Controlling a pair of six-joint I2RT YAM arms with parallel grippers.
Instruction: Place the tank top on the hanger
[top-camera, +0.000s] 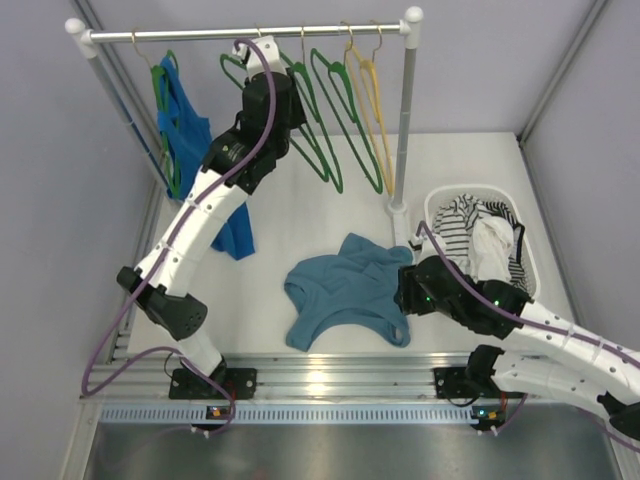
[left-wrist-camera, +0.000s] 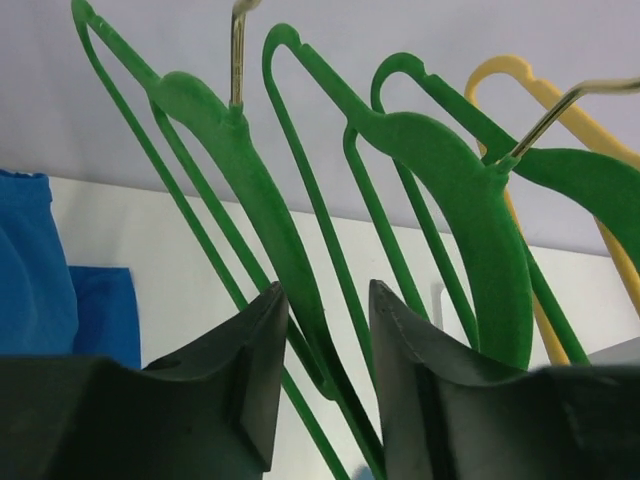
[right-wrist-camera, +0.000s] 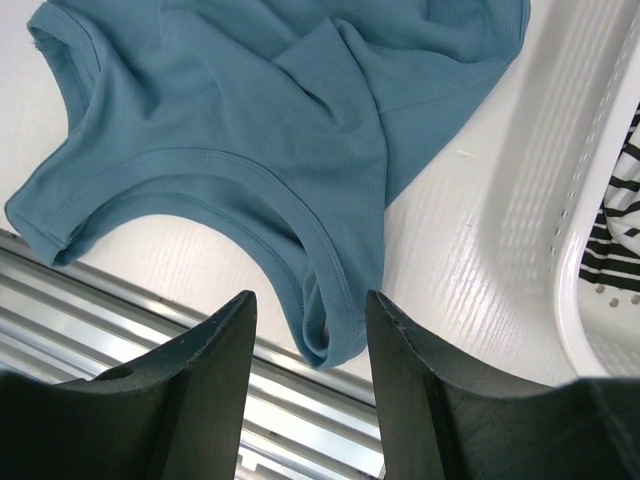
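Observation:
The teal-blue tank top (top-camera: 350, 290) lies crumpled on the white table in front of the arms. In the right wrist view a folded strap end of the tank top (right-wrist-camera: 335, 320) sits just past my right gripper (right-wrist-camera: 310, 294). That gripper is open, low over the table at the top's right edge (top-camera: 405, 290), and holds nothing. My left gripper (left-wrist-camera: 326, 286) is raised to the rail (top-camera: 255, 60). Its jaws stand apart on either side of the arm of a green hanger (left-wrist-camera: 215, 140), with a gap showing on both sides.
More green hangers (top-camera: 335, 120) and a yellow hanger (top-camera: 372, 90) hang on the rail (top-camera: 180, 35), beside its right post (top-camera: 405, 120). A royal-blue garment (top-camera: 185, 125) hangs at the left. A white basket (top-camera: 533, 283) with striped cloth (top-camera: 460, 225) stands at the right.

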